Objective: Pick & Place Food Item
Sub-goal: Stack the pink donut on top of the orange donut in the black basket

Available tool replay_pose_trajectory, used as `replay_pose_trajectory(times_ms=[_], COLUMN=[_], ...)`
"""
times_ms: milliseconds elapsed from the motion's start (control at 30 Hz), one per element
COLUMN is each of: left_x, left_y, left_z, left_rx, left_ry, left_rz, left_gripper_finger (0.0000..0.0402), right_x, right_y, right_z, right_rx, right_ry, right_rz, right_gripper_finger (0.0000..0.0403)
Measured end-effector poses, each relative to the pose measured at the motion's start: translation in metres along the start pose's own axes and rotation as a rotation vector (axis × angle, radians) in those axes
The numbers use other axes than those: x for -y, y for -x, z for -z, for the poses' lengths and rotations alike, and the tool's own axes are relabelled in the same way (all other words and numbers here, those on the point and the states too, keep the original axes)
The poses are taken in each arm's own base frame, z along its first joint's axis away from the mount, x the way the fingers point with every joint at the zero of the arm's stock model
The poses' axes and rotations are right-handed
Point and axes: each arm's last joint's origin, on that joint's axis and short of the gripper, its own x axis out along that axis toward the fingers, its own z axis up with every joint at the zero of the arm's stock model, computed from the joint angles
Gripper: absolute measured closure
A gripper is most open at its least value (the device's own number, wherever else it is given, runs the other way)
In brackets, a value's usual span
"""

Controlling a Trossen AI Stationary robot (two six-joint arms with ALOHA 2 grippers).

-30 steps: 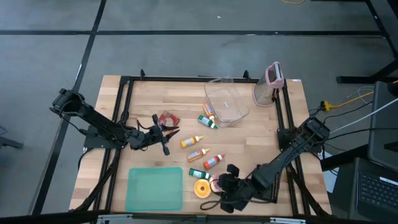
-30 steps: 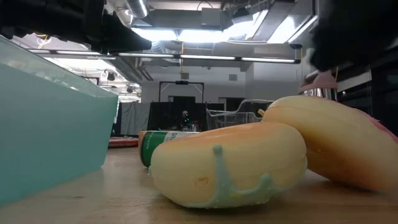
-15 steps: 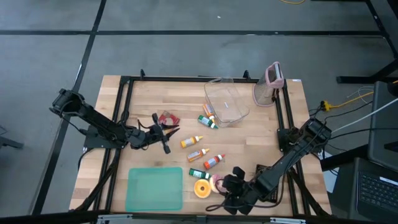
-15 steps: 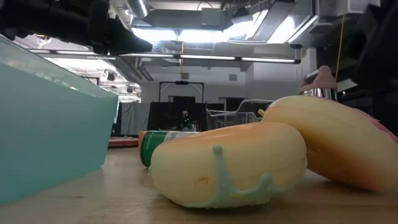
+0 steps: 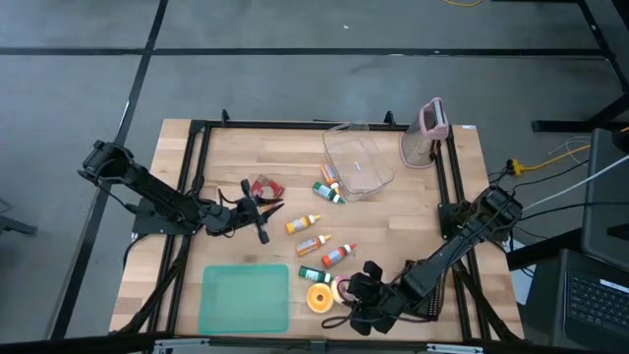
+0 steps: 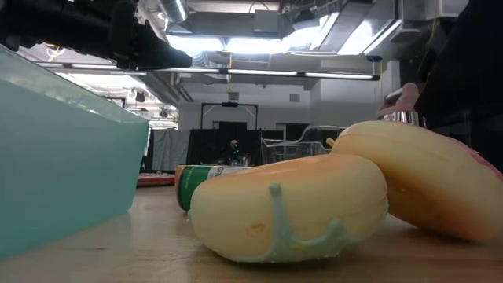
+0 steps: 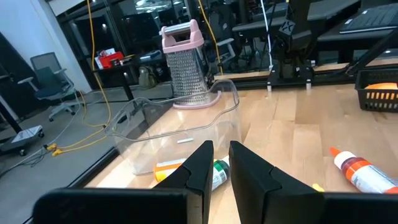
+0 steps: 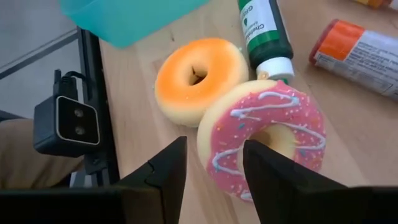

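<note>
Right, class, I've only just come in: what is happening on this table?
The right gripper hangs open just above two toy doughnuts at the table's near edge: a pink-iced doughnut leaning on an orange doughnut, beside a teal tray. Neither is gripped yet. The left gripper waits, nearly closed and empty, toward the table's left side.

Level with the wooden surface (image 6: pixel 157 251), I see an orange doughnut (image 6: pixel 291 206) with a pale icing drip, touching a second doughnut (image 6: pixel 428 185) leaning beside it. A teal tray wall (image 6: pixel 63 157) stands close, a green bottle (image 6: pixel 208 185) lying behind.
</note>
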Motion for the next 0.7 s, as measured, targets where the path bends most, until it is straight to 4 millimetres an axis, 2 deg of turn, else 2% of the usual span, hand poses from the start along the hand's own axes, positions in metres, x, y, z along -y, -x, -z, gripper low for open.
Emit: replay_pose_trajectory(times_ms=[200, 433, 567, 700], left_x=[0.0, 0.0, 0.0, 0.0], left_y=[0.0, 0.0, 0.0, 0.0], left_z=[0.0, 0.0, 0.0, 0.0], left_rx=[-0.002, -0.002, -0.002, -0.002], left_ry=[0.005, 0.012, 0.013, 0.02], left_rz=[0.002, 0.012, 0.012, 0.012], left_gripper_finger=[0.0354, 0.0354, 0.0354, 0.0354], right_x=[0.001, 0.001, 0.002, 0.003], right_y=[-0.005, -0.03, -0.032, -0.033], right_z=[0.001, 0.016, 0.016, 0.015], right_rx=[-0.01, -0.05, -0.049, -0.045], right_ry=[-0.006, -0.022, -0.006, -0.004], right_rz=[0.005, -0.011, -0.007, -0.003], right_gripper_finger=[0.0247, 0.0247, 0.025, 0.0271])
